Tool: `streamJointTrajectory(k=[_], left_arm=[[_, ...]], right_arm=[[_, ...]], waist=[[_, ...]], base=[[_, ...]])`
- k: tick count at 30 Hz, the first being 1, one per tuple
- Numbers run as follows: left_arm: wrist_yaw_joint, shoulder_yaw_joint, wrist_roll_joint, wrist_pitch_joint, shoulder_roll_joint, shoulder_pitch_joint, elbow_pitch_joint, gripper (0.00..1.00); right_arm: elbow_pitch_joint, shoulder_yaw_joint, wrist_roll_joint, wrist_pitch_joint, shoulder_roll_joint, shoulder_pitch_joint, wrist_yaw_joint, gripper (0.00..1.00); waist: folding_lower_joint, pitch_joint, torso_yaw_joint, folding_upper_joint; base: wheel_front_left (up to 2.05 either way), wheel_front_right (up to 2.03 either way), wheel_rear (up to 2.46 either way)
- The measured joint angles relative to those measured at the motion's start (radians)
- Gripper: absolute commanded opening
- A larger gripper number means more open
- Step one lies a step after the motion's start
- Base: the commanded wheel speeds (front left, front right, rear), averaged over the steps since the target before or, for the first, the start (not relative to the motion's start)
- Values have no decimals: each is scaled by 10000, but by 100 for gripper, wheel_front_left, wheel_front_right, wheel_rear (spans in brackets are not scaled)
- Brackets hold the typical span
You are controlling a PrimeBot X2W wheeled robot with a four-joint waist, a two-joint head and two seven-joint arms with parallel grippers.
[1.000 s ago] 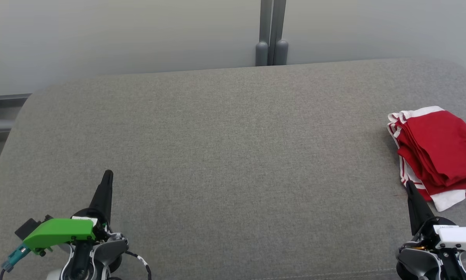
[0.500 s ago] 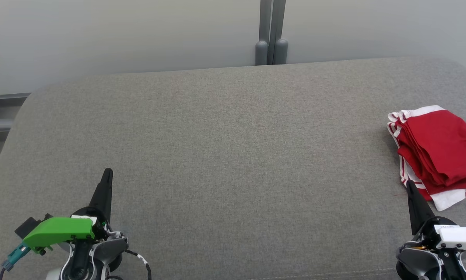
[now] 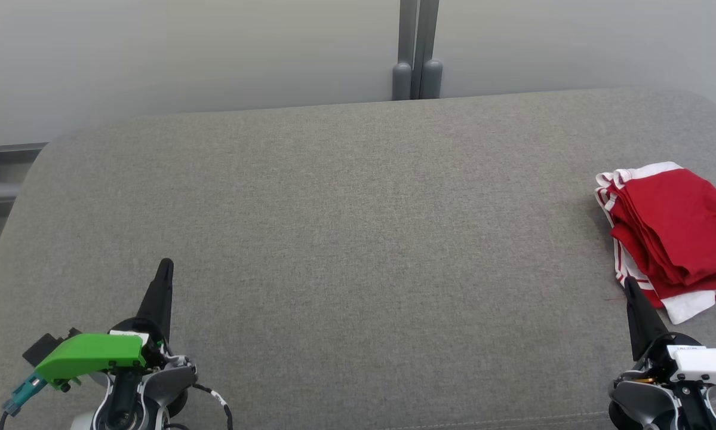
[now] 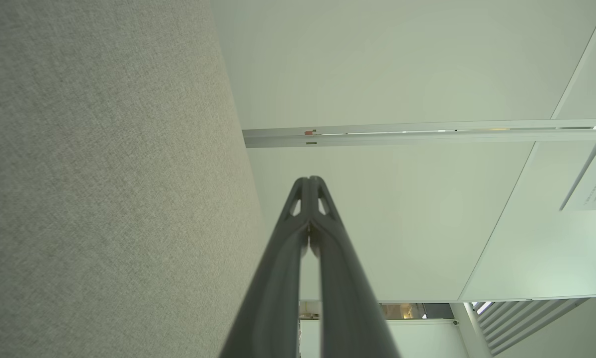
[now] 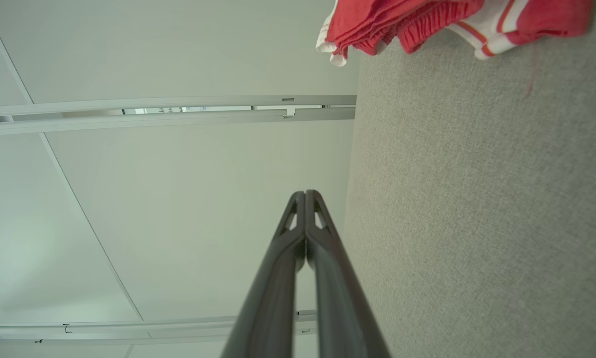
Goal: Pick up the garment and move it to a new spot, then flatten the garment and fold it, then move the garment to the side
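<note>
Grey cushion (image 3: 358, 239), garment (image 3: 674, 233) at its right edge; our left claw (image 3: 165, 266) and right claw (image 3: 627, 282), closed and empty, could nudge it off.

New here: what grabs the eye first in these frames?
The red garment with white trim stands out most, lying in layers at the far right of the grey cushion. Next comes the green cover on the left gripper at lower left. That gripper and the right gripper at lower right are both shut and hold nothing.
</note>
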Motion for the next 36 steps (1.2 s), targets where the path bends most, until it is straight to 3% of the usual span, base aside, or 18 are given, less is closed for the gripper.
streamJointTrajectory(k=[36], left_arm=[[0,0,0,0,0,0,-2,0]], right_arm=[[-2,0,0,0,0,0,0,0]], waist=[[0,0,0,0]], base=[[0,0,0]])
